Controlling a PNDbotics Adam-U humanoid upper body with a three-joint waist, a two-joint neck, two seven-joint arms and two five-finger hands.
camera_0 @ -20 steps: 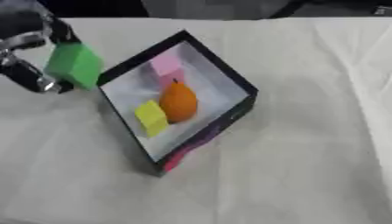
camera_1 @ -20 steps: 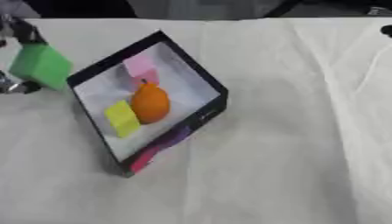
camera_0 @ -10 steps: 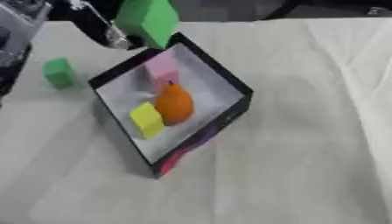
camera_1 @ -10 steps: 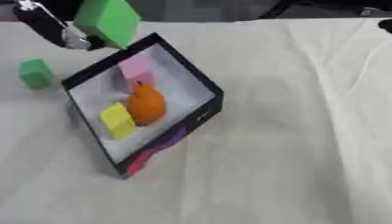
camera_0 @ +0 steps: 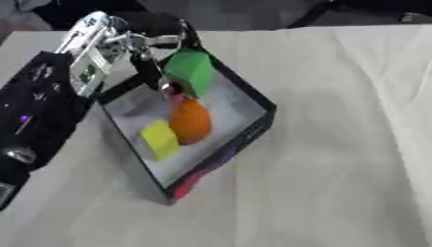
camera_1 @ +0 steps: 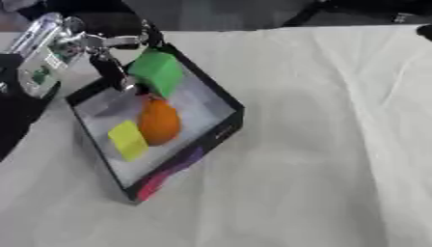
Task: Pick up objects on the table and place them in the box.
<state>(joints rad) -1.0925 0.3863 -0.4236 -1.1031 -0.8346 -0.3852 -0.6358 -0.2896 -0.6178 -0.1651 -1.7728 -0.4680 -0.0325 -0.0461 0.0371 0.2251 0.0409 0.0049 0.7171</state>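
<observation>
One hand works at the box (camera_0: 253,130): the robot's left hand (camera_0: 139,46) reaches in from the tabletop's (camera_0: 337,144) far-left corner, its fingers (camera_0: 156,72) pinching a green cube (camera_0: 191,72) held over the box's far corner. Inside the black, white-lined box, an orange (camera_0: 189,120) sits near the middle with a yellow block (camera_0: 159,139) touching it on the near-left side; a sliver of pink (camera_0: 175,98) shows just under the cube. The box lies askew on the left half of the white cloth. The right hand shows only as a dark tip at the right edge of the right eye's view.
</observation>
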